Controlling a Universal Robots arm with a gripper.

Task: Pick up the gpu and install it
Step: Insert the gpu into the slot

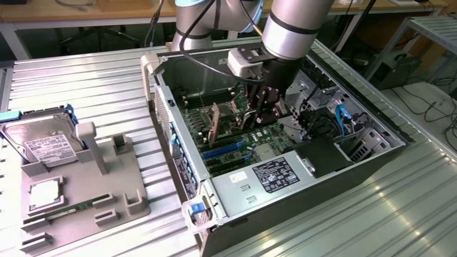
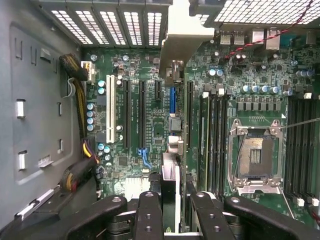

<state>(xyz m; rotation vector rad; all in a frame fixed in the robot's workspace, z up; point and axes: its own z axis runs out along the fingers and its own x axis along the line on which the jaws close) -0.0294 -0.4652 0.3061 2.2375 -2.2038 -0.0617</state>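
A: Starting with the exterior view, where is the card sitting?

B: The gpu (image 1: 213, 124), a flat green circuit card with a silver bracket at 1 end, is standing on edge inside the open grey metal computer case (image 1: 378, 147), over the green motherboard (image 1: 246, 143) and just to the exterior view's left of the black gripper (image 1: 263, 115). The gripper is reaching down into the case beside it. From this angle I cannot tell whether the fingers are touching the card.

A: How would you expect it to handle?

B: My judgement is light, stiff and fragile. It is a bare board with exposed parts, so the top edge is the place to hold it, away from those parts and the contact edge.

A: And in the wrist view?

B: Here the 2 black fingers (image 2: 150, 215) are standing narrow, only partly open, with the thin edge of the gpu (image 2: 169, 197) running up between them. They look to be pinching it across its thickness. The silver bracket (image 2: 182, 35) is reaching toward the vented rear wall of the case (image 2: 107, 22), and the card's lower edge is lining up along the slots of the motherboard (image 2: 140, 120), just beside the blue slot (image 2: 172, 102).

A: Is it seated?

B: I cannot tell; the contact edge is hidden behind the card itself.
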